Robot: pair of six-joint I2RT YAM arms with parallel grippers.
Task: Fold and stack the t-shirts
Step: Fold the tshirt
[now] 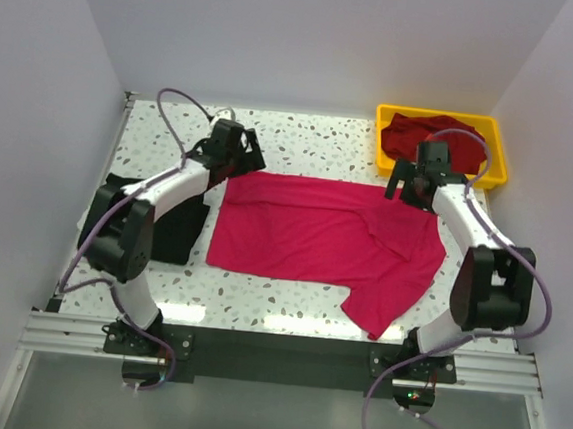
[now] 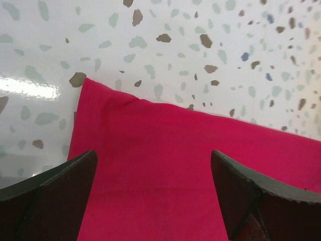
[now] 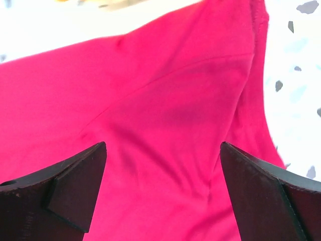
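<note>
The bright pink-red t-shirt (image 1: 325,236) lies spread on the speckled table, one sleeve hanging toward the near right. My left gripper (image 1: 233,163) is open just above its far left corner, which shows in the left wrist view (image 2: 150,150). My right gripper (image 1: 412,188) is open above its far right corner, seen in the right wrist view (image 3: 165,115). The black t-shirt (image 1: 171,219) lies folded at the table's left, partly hidden by my left arm. The dark maroon t-shirt (image 1: 429,135) lies crumpled in the yellow tray (image 1: 500,153).
The yellow tray stands at the back right corner. White walls close in the table on the left, back and right. Bare speckled tabletop (image 1: 303,136) shows behind the pink-red shirt and along the near edge.
</note>
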